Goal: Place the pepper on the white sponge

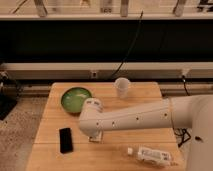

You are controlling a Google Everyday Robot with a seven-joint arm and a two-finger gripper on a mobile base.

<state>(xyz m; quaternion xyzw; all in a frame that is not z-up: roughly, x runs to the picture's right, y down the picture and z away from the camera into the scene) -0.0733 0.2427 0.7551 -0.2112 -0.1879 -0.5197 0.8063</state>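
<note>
My arm reaches from the right across the wooden table (130, 155). Its wrist points down at the table's left middle. The gripper (93, 134) is below the wrist, mostly hidden by the arm. A small whitish block, the white sponge (96, 136), peeks out right under it. The pepper is not visible; it is either hidden by the arm or out of view.
A green bowl (75, 99) sits at the back left. A white cup (121, 87) stands at the back middle. A black phone (65, 139) lies left of the gripper. A white labelled bottle (151, 155) lies on its side at the front right.
</note>
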